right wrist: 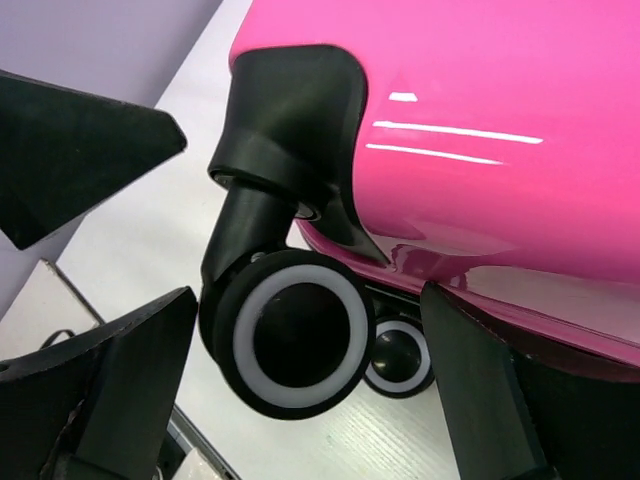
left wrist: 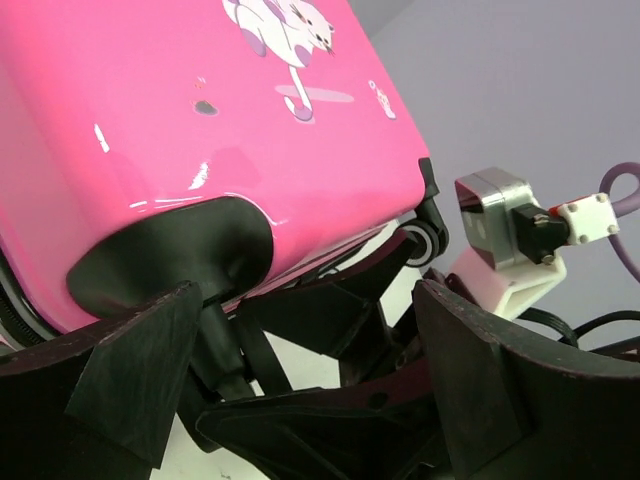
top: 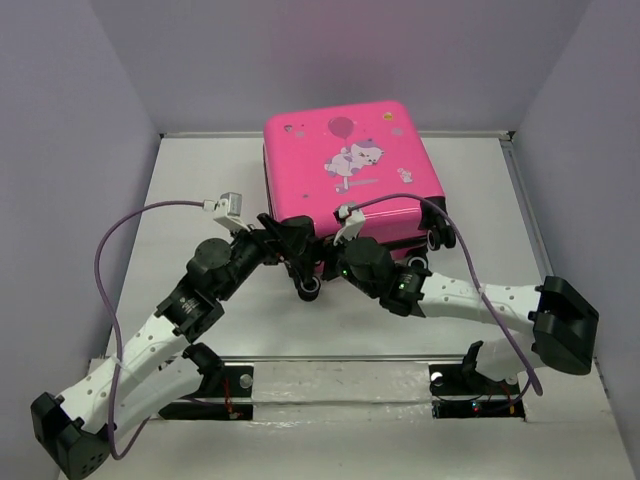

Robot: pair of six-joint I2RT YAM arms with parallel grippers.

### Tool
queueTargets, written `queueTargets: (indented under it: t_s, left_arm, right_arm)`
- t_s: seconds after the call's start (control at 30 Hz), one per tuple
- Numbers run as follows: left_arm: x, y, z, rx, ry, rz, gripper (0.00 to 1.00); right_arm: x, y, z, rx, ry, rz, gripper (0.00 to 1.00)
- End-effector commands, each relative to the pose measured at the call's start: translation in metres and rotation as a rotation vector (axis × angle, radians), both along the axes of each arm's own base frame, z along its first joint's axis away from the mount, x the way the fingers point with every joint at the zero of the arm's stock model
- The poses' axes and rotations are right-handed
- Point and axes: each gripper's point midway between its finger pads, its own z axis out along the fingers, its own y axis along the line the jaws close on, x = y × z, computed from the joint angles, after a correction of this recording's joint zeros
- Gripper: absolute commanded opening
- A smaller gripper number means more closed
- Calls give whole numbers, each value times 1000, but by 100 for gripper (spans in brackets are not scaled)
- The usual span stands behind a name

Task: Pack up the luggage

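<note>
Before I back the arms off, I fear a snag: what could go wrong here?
The wheel sits inside the open right pincer; a sideways retreat could hook it and drag the suitcase. The left pincer, also open, crowds the same corner, with the right arm's camera close beside it, so the arms may bump each other.

Luggage (top: 345, 160) near edge: was hidden behind left gripper (top: 288, 243) and right gripper (top: 330, 262).
Far wheel (right wrist: 398, 360): was half hidden behind near wheel (right wrist: 297, 343).
Small marks (top: 388, 117) on shell: were too small to tell.
</note>
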Motion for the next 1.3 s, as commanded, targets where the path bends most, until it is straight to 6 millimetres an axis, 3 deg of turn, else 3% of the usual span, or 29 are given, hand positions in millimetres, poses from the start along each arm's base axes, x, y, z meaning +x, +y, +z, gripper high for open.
queueTargets:
  t_s: [0.0, 0.17, 0.43, 0.5, 0.53, 0.63, 0.73, 0.87, 1.27]
  left_arm:
    - [-5, 4, 31, -39, -87, 6, 99]
    - [-10, 27, 23, -12, -78, 78, 95]
    - [-24, 30, -34, 32, 47, 53, 92]
    - [-27, 35, -33, 1, 44, 65, 78]
    - [-30, 37, -39, -6, 47, 65, 62]
    - [-32, 36, -52, -20, 80, 61, 33]
    - [-31, 34, -66, -2, 112, 58, 18]
    - [-24, 32, -86, 47, 156, 80, 12]
    - [-14, 10, -86, 40, 152, 21, 9]
  right_arm:
    - [-6, 26, 26, 106, -13, 95, 99]
    - [-7, 23, 29, 138, -6, 85, 100]
    - [3, 22, 21, 164, 46, 36, 100]
    - [6, 21, 20, 167, 48, 18, 100]
    - [6, 21, 19, 172, 54, 12, 100]
    - [9, 19, 17, 176, 67, 0, 100]
    - [11, 13, 18, 185, 67, -14, 100]
    - [8, 7, 26, 195, 54, -8, 100]
    - [8, 19, 36, 203, 38, 44, 100]
